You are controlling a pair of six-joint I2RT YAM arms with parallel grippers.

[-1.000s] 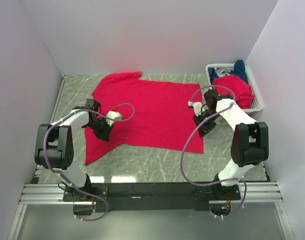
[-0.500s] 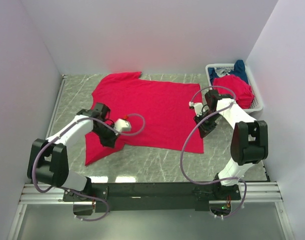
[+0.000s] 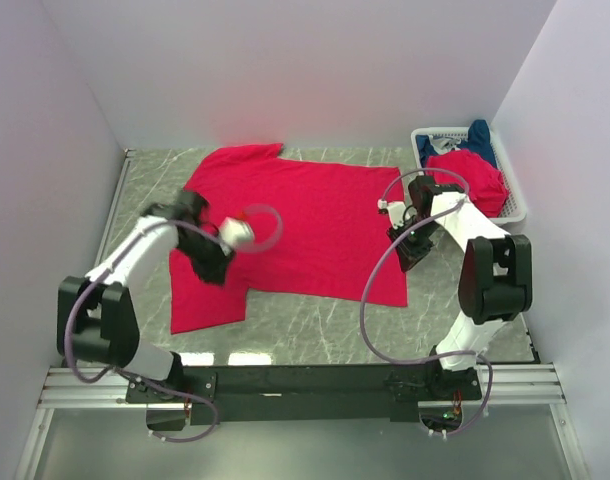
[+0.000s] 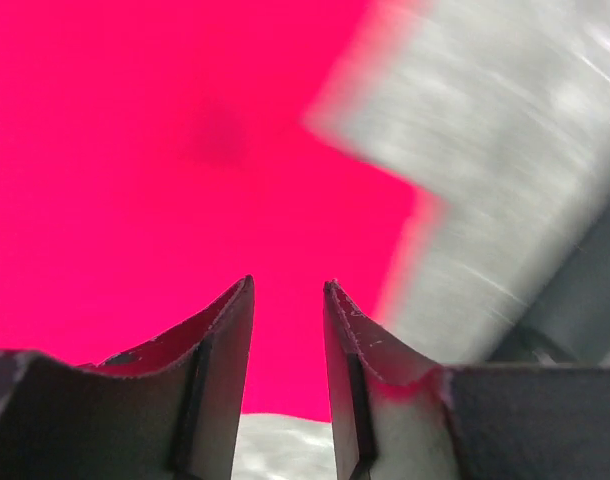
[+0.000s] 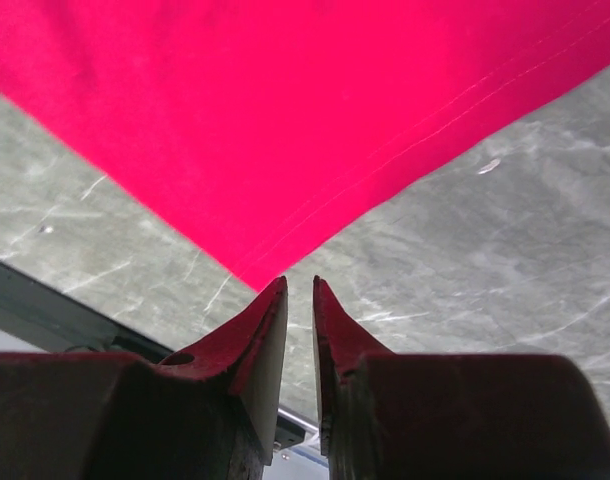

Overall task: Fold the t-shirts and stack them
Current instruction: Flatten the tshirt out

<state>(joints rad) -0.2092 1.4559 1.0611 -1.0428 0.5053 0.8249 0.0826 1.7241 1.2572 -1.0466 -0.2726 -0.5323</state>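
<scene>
Obs., largest first.

Grey marbled table (image 3: 315, 325): the near edge is partly hidden by the arm bases. Bare strips are seen along the left side, near the shirt's near edge, and between shirt and basket.

Spread red t-shirt (image 3: 305, 215): laid flat over the middle and far part of the table. It is bright red, unprinted and mostly smooth. One sleeve is pointed to the far left, the other to the near left, and the hem is at the right. Parts near both grippers are covered by the arms.

White mesh basket (image 3: 518, 207): set in the far right corner, close beside the spread shirt. A crumpled red t-shirt (image 3: 472, 175) and a dark blue t-shirt (image 3: 478, 134) are heaped in it; their lower parts are hidden.

Left gripper (image 4: 288, 285): blurred in the top view, over the shirt's near left part. Its fingers are parted and nothing is held. The wrist view is smeared; a stepped cloth edge against the table is made out.

Right gripper (image 5: 299, 282): placed at the hem's near right corner. The fingers are narrowly parted with table visible between them. The cloth corner lies just ahead of the tips, ungripped, and double hem stitching is seen.
</scene>
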